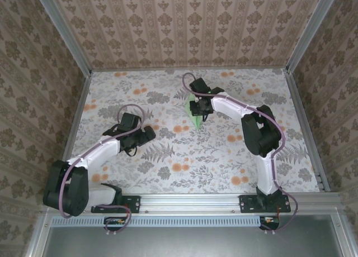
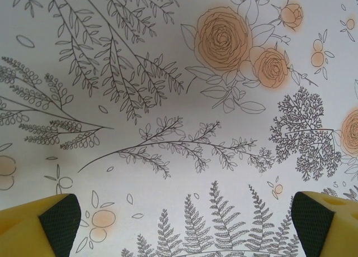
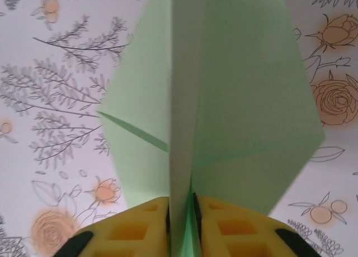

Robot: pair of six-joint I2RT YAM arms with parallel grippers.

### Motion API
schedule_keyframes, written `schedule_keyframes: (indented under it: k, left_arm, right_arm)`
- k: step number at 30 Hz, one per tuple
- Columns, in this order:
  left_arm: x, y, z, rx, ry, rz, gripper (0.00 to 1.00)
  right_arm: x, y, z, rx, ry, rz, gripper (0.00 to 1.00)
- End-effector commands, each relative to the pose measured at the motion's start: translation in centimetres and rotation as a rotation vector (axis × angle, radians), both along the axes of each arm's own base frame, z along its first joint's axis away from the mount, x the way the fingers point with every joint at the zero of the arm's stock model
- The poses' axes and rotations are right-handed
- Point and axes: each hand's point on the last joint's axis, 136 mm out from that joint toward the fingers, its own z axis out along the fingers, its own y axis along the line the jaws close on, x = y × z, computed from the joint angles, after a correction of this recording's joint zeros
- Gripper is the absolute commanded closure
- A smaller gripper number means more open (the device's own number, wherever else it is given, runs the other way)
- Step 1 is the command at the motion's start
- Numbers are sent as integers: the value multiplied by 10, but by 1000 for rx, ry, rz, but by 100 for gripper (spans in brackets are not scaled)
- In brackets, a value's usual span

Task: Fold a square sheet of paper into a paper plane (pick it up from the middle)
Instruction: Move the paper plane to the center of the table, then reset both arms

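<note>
The pale green paper plane [image 3: 246, 100] is spreading kite-shaped wings, its centre crease standing upright in the right gripper [image 3: 182, 205].

orange-and-grey floral tablecloth [image 1: 184, 156] lies flat, ringed by damask-patterned wallpaper [image 1: 184, 22].

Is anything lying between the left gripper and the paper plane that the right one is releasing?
Nothing visible does. Just flowered tablecloth lies between the open left gripper and the paper plane, which the right gripper is releasing at its centre fold.
</note>
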Motion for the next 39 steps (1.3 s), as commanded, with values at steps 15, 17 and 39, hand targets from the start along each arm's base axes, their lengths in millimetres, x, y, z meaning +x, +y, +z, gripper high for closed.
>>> schedule_keyframes:
  k: [15, 17, 39]
  left_arm:
    - [58, 42, 48, 112, -119, 20, 0]
    - [66, 57, 56, 164, -145, 29, 0]
    - [87, 185, 66, 564, -442, 166, 0]
  right_arm:
    - [-1, -26, 77, 26, -91, -115, 45]
    - [-1, -46, 97, 27, -162, -170, 37]
    - [-75, -303, 77, -348, -629, -710, 3]
